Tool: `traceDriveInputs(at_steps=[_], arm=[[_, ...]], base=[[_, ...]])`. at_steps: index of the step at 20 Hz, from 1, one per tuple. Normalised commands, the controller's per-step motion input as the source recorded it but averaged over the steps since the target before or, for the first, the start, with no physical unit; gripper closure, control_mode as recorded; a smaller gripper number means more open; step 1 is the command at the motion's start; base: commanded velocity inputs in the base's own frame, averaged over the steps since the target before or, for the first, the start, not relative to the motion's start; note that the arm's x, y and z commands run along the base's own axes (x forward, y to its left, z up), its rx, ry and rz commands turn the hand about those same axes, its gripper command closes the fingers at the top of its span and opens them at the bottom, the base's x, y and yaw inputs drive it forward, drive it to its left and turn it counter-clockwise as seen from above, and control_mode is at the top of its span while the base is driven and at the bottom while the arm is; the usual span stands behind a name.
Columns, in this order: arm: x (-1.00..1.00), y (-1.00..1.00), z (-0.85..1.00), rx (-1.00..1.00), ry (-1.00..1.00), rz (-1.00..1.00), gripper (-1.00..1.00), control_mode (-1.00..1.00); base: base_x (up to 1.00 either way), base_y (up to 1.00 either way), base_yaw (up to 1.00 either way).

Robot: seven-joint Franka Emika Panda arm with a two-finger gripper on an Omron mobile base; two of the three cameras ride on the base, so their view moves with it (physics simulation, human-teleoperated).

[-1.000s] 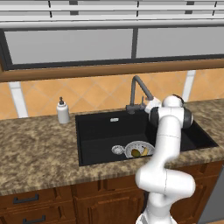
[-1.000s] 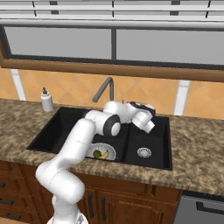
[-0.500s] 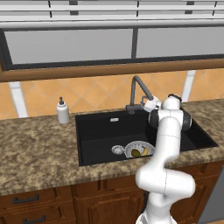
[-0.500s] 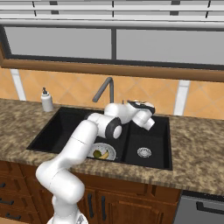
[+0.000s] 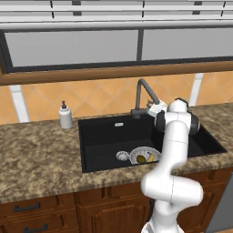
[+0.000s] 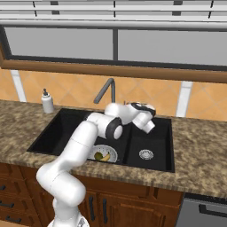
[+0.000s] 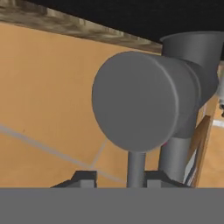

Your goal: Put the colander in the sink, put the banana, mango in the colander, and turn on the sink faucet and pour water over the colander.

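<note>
Faucet [image 7: 153,105] lever stands between the hand's [image 7: 118,177] fingertips.

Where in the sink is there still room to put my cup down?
The sink floor is bare from its left wall across to the drain. The front right is crowded: the colander sits beside the drain with the banana and mango inside, and the arm crosses above it.

Rendered light is even and bright across both my base views; no glare, only faint soft shading, and the sink [image 5: 104,136] basin reads flat black with little detail. My hand view sits very close to the sink faucet [image 7: 144,105]; its grey surfaces shade smoothly; edges stay sharp, no blur or edge distortion.
</note>
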Motion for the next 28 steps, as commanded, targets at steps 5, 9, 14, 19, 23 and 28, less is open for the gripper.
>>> traceDriveInputs(at_steps=[5, 9, 14, 19, 23, 28], arm=[[0.05, 0.0, 0.09, 0.0, 0.0, -0.17, 1.0, -1.0], [0.25, -0.04, 0.28, 0.01, 0.0, -0.18, 1.0, -1.0], [0.47, -0.43, 0.54, 0.09, 0.03, -0.18, 1.0, -1.0], [0.79, -0.66, 0.59, 0.16, 0.11, -0.12, 1.0, -1.0], [0.87, -0.93, 0.65, 0.21, 0.16, -0.13, 1.0, -1.0], [0.91, -1.0, 0.46, 0.22, 0.22, -0.16, 1.0, -1.0]], base=[[0.0, 0.0, 0.0], [0.0, 0.0, 0.0], [0.0, 0.0, 0.0], [0.0, 0.0, 0.0], [0.0, 0.0, 0.0], [0.0, 0.0, 0.0]])
